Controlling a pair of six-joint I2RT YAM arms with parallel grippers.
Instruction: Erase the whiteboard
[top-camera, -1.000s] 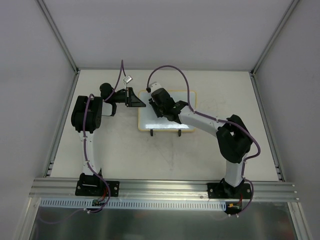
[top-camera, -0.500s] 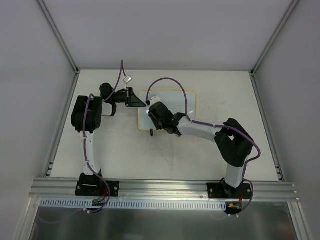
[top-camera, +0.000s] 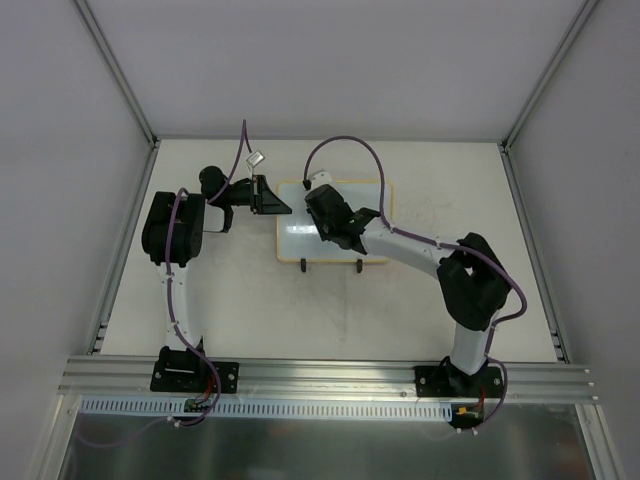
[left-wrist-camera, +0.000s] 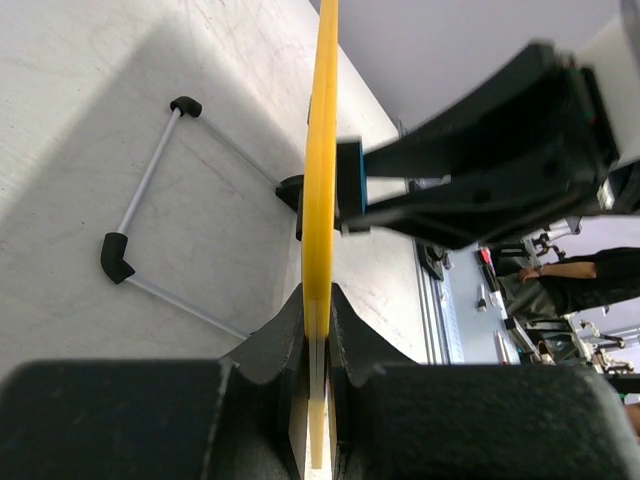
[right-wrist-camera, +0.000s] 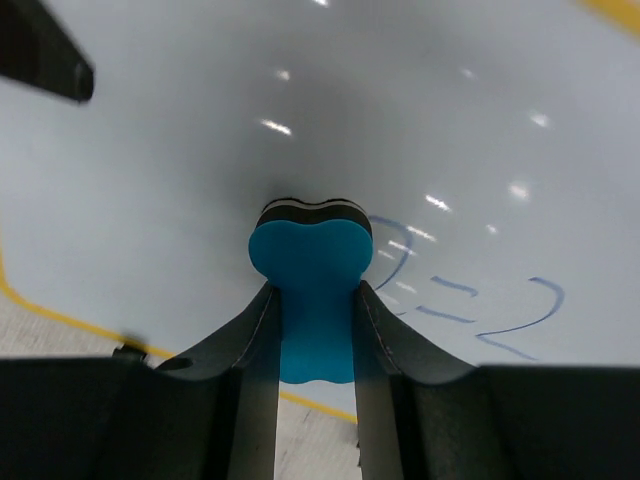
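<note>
The whiteboard (top-camera: 300, 240), white with a thin yellow frame, stands at the middle of the table on a wire stand with black feet (top-camera: 303, 265). My left gripper (top-camera: 272, 199) is shut on its left edge; the left wrist view shows the yellow frame (left-wrist-camera: 321, 150) edge-on between the jaws of the left gripper (left-wrist-camera: 318, 330). My right gripper (top-camera: 330, 220) is shut on a blue eraser (right-wrist-camera: 310, 290) whose tip presses on the board's face (right-wrist-camera: 200, 120), just left of blue writing (right-wrist-camera: 470, 305). The eraser also shows in the left wrist view (left-wrist-camera: 348, 185).
The wire stand's black-capped legs (left-wrist-camera: 115, 255) rest on the table behind the board. An aluminium rail (top-camera: 320, 375) runs along the near edge, with frame posts on both sides (top-camera: 125, 240).
My right gripper swept the eraser toward the board's near left, then back up toward its far middle. The left gripper has stayed clamped on the board's edge.
</note>
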